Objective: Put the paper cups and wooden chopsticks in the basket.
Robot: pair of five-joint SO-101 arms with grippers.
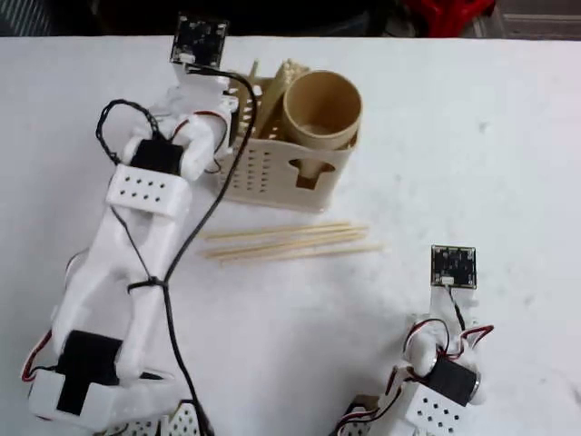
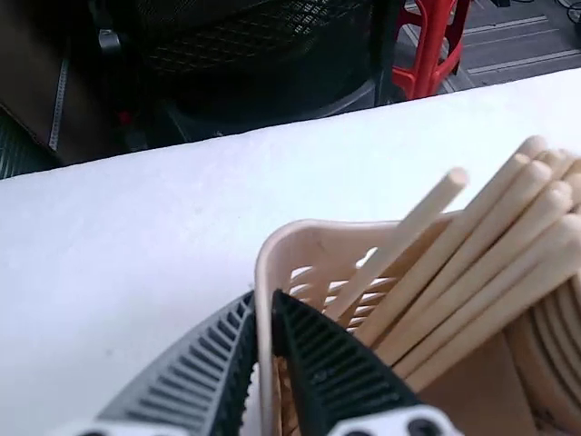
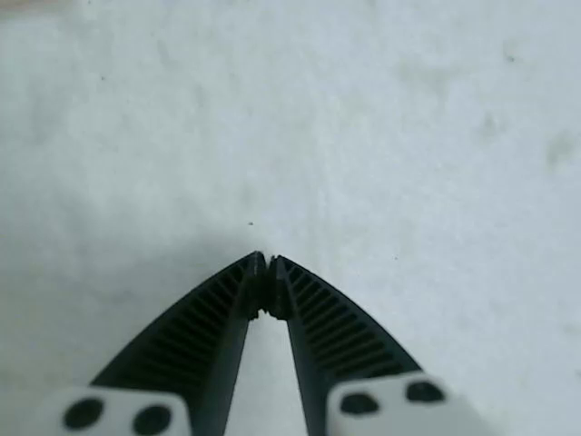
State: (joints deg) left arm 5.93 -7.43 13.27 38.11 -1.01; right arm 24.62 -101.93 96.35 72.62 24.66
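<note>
Far edge of surface [image 1: 472, 136]: left gripper [image 2: 263, 300], jaws pinching basket [image 2: 309, 241] wall. Near edge: right gripper [image 3: 263, 261] closed, empty.

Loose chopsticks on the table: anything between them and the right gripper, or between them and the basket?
Nothing visible. Bare table separates the right gripper from the loose chopsticks. The basket sits just beyond them, with the left gripper gripping its rim.

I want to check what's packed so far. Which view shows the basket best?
The high view: the basket is seen from above, a paper cup in it. The left wrist view catches its rim and chopsticks leaning inside, beside the left tool. The right wrist view faces the table.
</note>
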